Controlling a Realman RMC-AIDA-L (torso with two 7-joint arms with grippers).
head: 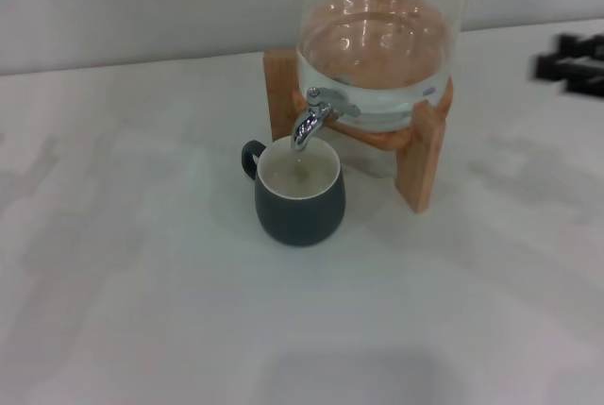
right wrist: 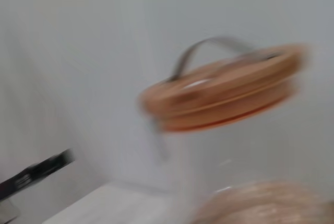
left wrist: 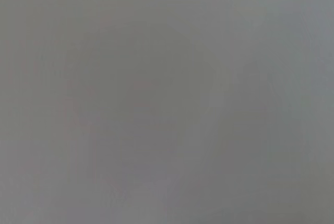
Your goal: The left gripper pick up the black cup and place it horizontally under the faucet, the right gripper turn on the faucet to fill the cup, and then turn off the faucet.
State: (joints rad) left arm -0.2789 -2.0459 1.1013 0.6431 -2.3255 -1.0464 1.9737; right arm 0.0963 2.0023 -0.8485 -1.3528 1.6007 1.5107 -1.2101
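White table (head: 132, 273) spans the whole head view and carries every item shown. Clear glass water jar (head: 377, 51), partly filled, sits on a wooden stand (head: 420, 155) at the far centre of the table; the right wrist view shows its round wooden lid (right wrist: 222, 91) with a thin metal bail handle (right wrist: 209, 46), blurred. Right end effector (head: 573, 63) appears only as a dark blocky shape at the right edge of the head view, raised above the table, well apart from the jar and level with the stand's far side; its fingers are spread. Black cup (head: 300, 191) stands upright on the table, well to the left of the right end effector and nearer the camera, just beside the front of the stand, its cream interior open upward and its loop handle turned to the far left. Faucet (head: 316, 114), chrome, projects from the lower front of the jar, also well left of the right end effector; its spout ends directly over the cup's mouth, at about rim height. A thin streak below the spout may be water, but this is unclear. Left end effector is outside every view; the left wrist view shows only a featureless grey field, so its state cannot be told.
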